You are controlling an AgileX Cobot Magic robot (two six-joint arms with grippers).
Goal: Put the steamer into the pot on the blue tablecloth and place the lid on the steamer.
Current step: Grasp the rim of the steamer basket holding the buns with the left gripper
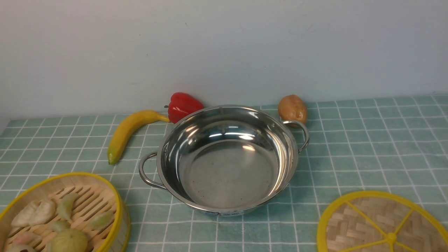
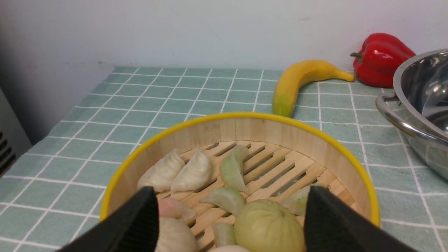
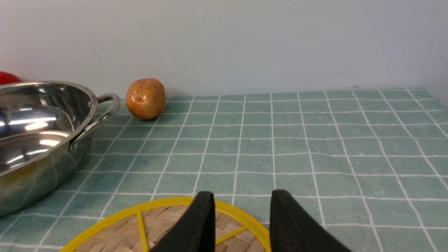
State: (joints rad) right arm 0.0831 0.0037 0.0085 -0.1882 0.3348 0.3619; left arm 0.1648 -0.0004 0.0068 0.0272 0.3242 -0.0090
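Observation:
The shiny steel pot (image 1: 227,168) stands empty in the middle of the blue tablecloth (image 1: 367,147). At the near left sits the steamer (image 1: 70,182), a bamboo basket with yellow rim holding dumplings and buns. In the left wrist view my left gripper (image 2: 230,189) hangs open and wide over the steamer (image 2: 273,131), its fingers apart above the food, touching nothing I can see. The woven lid (image 1: 371,220) lies flat at the near right. My right gripper (image 3: 242,192) is open over the far rim of the lid (image 3: 154,224), nothing between its fingers. Neither gripper shows in the front view.
A yellow banana (image 1: 127,131) and a red pepper (image 1: 183,105) lie behind the pot on the left, and a brown potato (image 1: 293,108) sits by its right handle. A pale wall closes off the back of the table.

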